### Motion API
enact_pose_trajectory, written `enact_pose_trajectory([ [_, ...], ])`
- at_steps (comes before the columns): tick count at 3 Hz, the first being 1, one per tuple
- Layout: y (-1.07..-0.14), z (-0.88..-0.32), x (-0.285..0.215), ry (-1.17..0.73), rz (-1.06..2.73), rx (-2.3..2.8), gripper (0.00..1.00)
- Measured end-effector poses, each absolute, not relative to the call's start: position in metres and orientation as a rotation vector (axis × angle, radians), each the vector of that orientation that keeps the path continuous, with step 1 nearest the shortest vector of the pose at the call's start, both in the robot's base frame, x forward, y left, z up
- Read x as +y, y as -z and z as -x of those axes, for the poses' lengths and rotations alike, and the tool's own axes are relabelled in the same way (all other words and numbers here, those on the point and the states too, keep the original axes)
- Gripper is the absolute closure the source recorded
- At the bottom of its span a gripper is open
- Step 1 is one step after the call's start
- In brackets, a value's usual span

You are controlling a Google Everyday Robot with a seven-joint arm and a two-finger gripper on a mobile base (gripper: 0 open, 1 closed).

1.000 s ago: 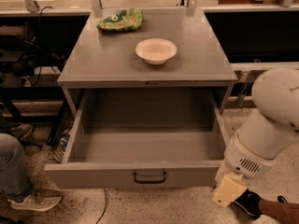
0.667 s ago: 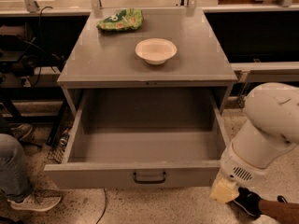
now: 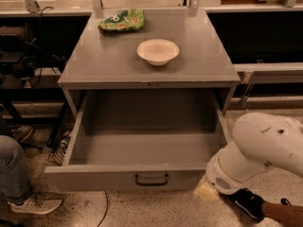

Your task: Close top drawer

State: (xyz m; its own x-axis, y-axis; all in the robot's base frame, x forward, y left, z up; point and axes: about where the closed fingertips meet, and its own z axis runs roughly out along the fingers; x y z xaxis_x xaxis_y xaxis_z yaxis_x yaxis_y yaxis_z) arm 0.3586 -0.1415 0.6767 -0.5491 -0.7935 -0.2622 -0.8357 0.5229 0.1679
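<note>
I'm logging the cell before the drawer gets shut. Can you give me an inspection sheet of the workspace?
Surface: grey cabinet top, two items on it.
Job's things: top drawer pulled out, inside looks empty; black handle free.
Clutter: white bowl and green bag on the cabinet top, apart.
Grippers: gripper low by the right end of the drawer front, near the floor.
Cables: black cable on the floor under the drawer front.
Surroundings: a person's sneaker at left; dark shoe at lower right.
</note>
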Motion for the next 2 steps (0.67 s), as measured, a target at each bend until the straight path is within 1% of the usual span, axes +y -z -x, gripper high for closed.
enact_pose_trajectory([
  [1,-0.661,-0.377,-0.133,-0.351,1.238,2.579,1.00],
  [2,-0.666,-0.402,-0.129,-0.304,1.158,2.512,1.00],
])
